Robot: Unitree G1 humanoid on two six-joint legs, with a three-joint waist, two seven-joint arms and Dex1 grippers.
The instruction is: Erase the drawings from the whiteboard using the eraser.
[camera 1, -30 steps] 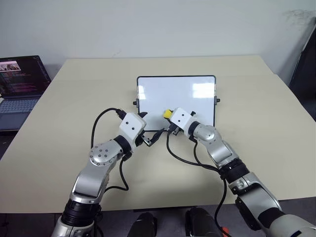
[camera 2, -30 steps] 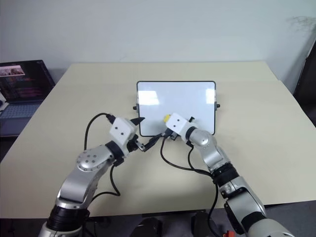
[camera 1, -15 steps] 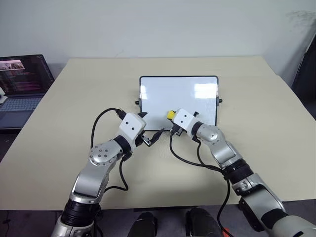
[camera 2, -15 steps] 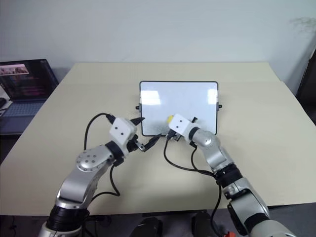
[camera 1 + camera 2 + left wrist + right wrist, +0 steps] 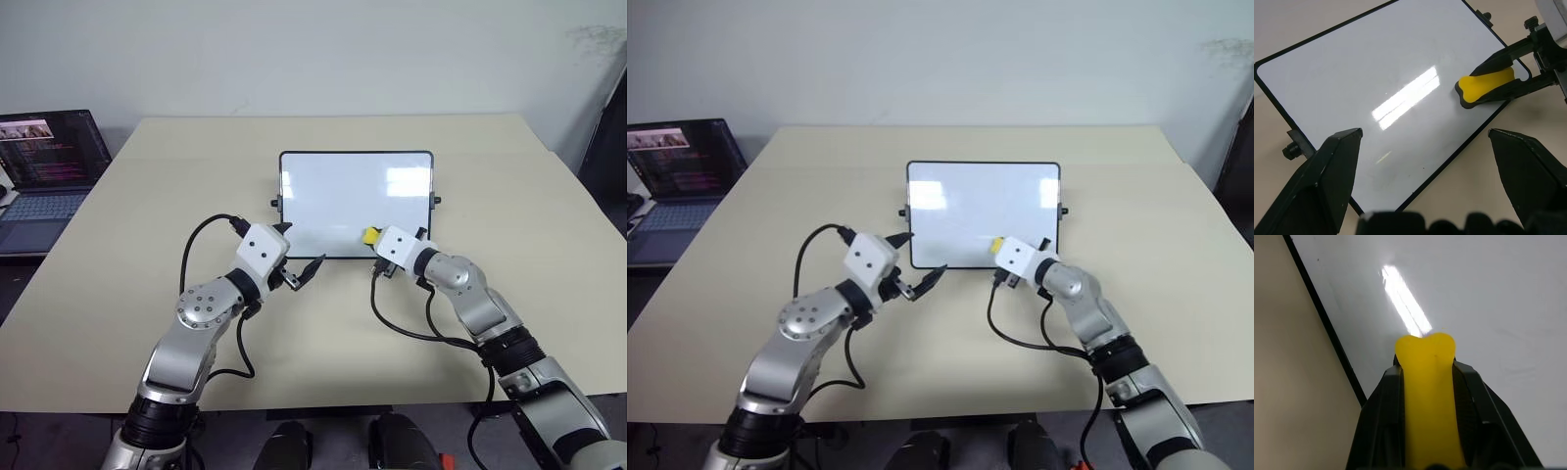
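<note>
Right wrist view had the eraser (image 5: 1429, 396) straight ahead of me, pinched between my right gripper's (image 5: 380, 245) two black fingers, which were closed on its long sides. Its long axis ran along the line my fingers pointed, yellow end leading. That end lay over the whiteboard (image 5: 333, 191), close inside the black frame at the board's near edge and toward its right corner. I took it to be resting on the surface, though the angle made contact hard to confirm.

From the head cameras, the whiteboard lay flat on the table (image 5: 118, 294) in front of me, its long sides running left to right. Most of the white surface stretched away from the eraser, farther out and to my left. But the coming stroke, as I judged it, would carry the eraser a little further right, along the board's near edge. My right arm was plainly the nearer one for that.

I could make out no drawings on the board; it looked clean apart from glare streaks, so the wiping seemed nearly or wholly done.

My left gripper (image 5: 306, 271) hung just short of the board's near left corner, fingers spread wide, holding nothing.

A laptop (image 5: 44, 176) sat well off to the left.
</note>
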